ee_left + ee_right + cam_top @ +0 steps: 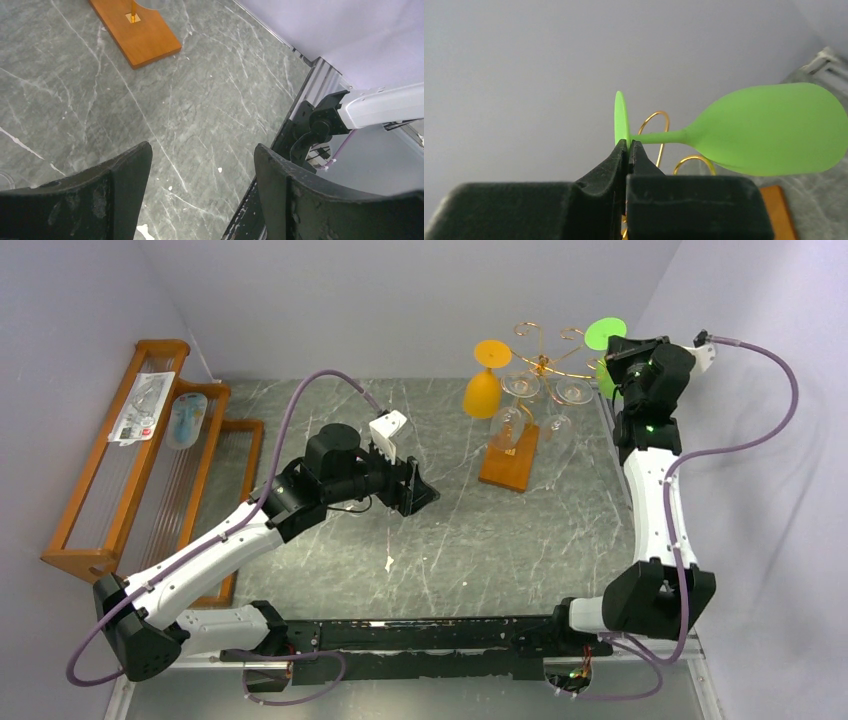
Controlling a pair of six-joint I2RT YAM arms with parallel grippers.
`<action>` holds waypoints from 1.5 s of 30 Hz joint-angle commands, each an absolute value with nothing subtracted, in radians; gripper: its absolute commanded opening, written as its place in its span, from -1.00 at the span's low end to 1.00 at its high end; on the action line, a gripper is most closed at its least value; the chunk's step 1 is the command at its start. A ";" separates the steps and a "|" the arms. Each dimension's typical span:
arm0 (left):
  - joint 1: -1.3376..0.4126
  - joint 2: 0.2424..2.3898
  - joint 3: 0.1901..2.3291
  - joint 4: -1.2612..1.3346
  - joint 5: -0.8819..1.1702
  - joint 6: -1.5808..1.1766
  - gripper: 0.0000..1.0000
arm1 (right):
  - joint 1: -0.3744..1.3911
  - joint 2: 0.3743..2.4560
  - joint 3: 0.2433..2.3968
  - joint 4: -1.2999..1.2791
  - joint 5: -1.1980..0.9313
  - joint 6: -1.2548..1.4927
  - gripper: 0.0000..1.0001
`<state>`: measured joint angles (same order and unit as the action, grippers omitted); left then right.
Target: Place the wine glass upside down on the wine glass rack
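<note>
Grey counter (450,540), far right corner: right gripper (628,146) pinching green wine glass (774,130) stem, foot uppermost, just right of wine glass rack (540,365); left gripper (202,147) spread, empty, mid-counter.

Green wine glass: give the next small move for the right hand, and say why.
Probably slide the green wine glass sideways so its stem enters a free scroll arm of the wine glass rack. The right hand is shut on the stem by the foot, and the glass is foot-up beside the gold wire, seemingly unhooked.

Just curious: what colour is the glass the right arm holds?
The wine glass is bright green; right wrist view.
</note>
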<state>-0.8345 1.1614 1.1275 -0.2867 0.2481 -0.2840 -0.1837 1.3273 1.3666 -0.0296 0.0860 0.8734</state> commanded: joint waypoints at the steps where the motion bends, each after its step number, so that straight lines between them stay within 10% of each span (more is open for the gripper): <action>1: -0.830 1.174 1.127 -0.267 0.196 -0.252 0.57 | -0.194 1.375 1.334 0.155 -0.081 0.969 -1.00; 45: -0.826 1.118 0.977 -0.147 0.013 -0.264 0.57 | -0.231 1.292 1.301 -0.107 -0.206 1.074 -1.00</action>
